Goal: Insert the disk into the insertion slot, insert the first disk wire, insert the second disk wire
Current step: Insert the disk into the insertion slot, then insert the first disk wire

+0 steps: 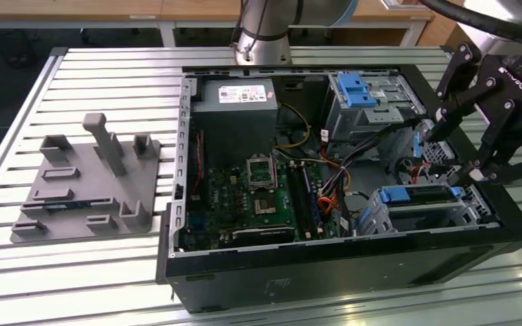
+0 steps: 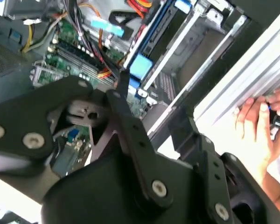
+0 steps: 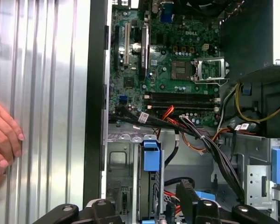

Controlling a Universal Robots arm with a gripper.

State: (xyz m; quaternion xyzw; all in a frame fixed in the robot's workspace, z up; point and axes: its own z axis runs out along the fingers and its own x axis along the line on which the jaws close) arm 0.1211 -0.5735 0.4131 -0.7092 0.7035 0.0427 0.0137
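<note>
While the slatted surface (image 1: 107, 75) is carrying the open computer case (image 1: 334, 258), the gripper (image 1: 450, 157) is hovering over the case's edge on the exterior view's right — fingers (image 1: 480, 159) spread wide, holding nothing. Just beneath, the insertion slot (image 1: 442, 212) is sitting in the case's corner with the disk (image 1: 415, 195) lying inside it. A person's hand (image 3: 4, 140) is resting on the surface.

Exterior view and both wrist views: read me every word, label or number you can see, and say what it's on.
Power supply, white label: print too small to read.
Gripper, white lettering on its black body: a maker's name, left unquoted.
Motherboard, white mark near the processor socket: a maker's name, left unquoted; other print too small to read.
Cable tags: too small to read.
</note>
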